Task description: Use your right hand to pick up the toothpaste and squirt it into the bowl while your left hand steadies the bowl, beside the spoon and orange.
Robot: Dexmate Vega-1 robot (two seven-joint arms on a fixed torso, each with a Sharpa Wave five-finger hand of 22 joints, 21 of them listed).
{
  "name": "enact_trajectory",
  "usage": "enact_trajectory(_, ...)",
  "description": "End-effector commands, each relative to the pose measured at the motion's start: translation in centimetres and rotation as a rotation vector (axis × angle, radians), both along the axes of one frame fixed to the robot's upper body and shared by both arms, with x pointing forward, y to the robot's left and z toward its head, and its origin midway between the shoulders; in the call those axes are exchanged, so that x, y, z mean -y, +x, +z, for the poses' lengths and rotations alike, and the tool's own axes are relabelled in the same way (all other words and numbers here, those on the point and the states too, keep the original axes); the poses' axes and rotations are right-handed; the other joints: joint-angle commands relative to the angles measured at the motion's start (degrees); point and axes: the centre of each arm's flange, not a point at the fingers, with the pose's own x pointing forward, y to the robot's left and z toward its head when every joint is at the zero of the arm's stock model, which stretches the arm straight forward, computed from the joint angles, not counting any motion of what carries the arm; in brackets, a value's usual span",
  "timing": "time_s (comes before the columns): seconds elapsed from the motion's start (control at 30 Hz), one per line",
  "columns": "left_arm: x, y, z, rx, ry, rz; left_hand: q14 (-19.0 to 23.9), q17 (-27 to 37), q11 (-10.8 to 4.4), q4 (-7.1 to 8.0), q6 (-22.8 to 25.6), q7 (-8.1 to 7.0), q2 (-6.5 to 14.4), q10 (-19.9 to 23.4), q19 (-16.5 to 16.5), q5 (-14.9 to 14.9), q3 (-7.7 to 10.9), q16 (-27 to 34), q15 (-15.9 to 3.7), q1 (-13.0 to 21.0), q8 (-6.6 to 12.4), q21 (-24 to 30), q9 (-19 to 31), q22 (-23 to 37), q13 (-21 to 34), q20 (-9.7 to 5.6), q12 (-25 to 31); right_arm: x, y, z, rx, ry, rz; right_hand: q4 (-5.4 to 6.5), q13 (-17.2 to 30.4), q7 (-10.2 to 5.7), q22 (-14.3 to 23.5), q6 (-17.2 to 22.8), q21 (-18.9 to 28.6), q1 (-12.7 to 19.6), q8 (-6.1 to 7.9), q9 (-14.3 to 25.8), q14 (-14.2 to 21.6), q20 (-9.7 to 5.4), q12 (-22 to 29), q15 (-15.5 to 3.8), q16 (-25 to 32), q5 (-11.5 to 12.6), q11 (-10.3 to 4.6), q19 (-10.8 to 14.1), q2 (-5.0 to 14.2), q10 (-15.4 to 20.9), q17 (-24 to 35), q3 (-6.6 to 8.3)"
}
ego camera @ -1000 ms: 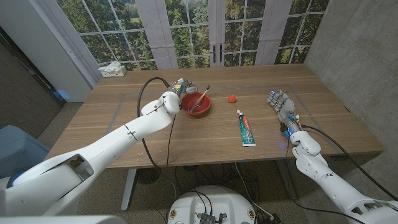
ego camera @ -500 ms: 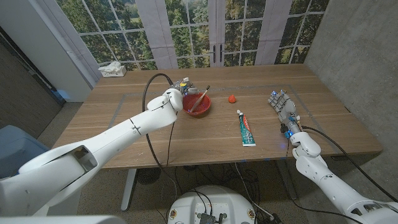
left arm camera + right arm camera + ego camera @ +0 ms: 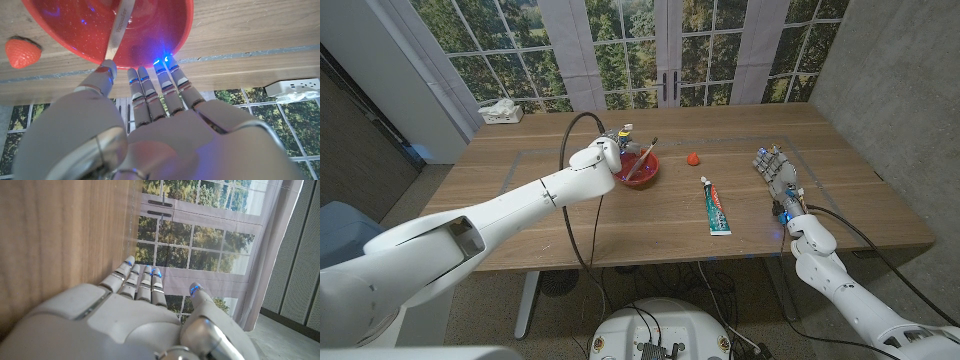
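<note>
Head view, table (image 3: 620, 225): toothpaste lies mid-table, nearer the front edge.
Bowl (image 3: 638, 167): left hand (image 3: 605, 152) at its rim, fingers straight, gripping nothing.
Toothpaste (image 3: 716, 207): long axis front-to-back.
Right hand (image 3: 775, 172): fingers extended, empty, nearer, toward the right edge.

A wooden counter (image 3: 620, 215) stands before a hanging cloth printed with tall paned windows (image 3: 620, 50) and green trees. Pale frames run between the panes. A grey wall (image 3: 890, 90) rises on one side.
</note>
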Motion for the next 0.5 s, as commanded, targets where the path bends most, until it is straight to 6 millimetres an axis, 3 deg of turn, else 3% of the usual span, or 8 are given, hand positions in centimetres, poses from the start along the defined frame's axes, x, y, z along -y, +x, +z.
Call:
enact_trajectory(0.03, 1.0, 0.6, 0.4, -0.065, 0.067, 0.034, 0.59, 0.10, -0.40, -0.01, 0.24, -0.17, -0.36, 0.52, -0.14, -0.04, -0.33, 0.34, -7.18, 0.61, -0.26, 0.29, 0.05, 0.19, 0.16, -0.12, -0.32, 0.2, -0.3, -0.2, 0.007, 0.006, -0.012, -0.41, 0.17, -0.15, 0.27, 0.44, -0.13, -0.01, -0.15, 0.24, 0.71, 0.24, -0.08, -0.12, -0.16, -0.03, -0.21, 0.66, 0.31, 0.59, 0.04, 0.09)
enact_trajectory(0.37, 1.7, 0.8, 0.6, -0.080, 0.113, 0.048, 1.21, 0.26, -0.51, 0.32, 0.64, -0.33, -0.69, 1.31, 0.21, -0.09, -1.24, 0.70, -7.38, 0.75, -0.46, 0.52, 0.06, 0.20, 0.18, -0.33, -0.37, 0.4, -0.2, -0.4, 0.011, 0.016, -0.016, -0.50, 0.18, -0.15, 0.27, 0.49, -0.12, -0.04, -0.18, 0.25, 0.88, 0.28, -0.14, 0.05, -0.16, -0.02, -0.12, 0.78, 0.35, 0.65, 0.03, 0.04)
enact_trajectory(0.5, 2.1, 1.0, 0.9, -0.105, 0.133, 0.056, 1.32, 0.56, -0.26, 0.95, 0.51, -0.12, 0.17, 1.33, 0.20, -0.04, -1.56, 0.94, -7.39, 0.57, -0.74, 0.61, 0.07, 0.23, 0.22, -0.24, -0.57, 0.4, -0.2, -0.5, 0.016, 0.027, -0.020, -0.52, 0.18, -0.06, 0.27, 0.49, -0.13, -0.05, -0.19, 0.25, 0.97, 0.32, -0.11, 0.10, -0.15, -0.02, -0.09, 0.82, 0.38, 0.80, 0.03, 0.03)
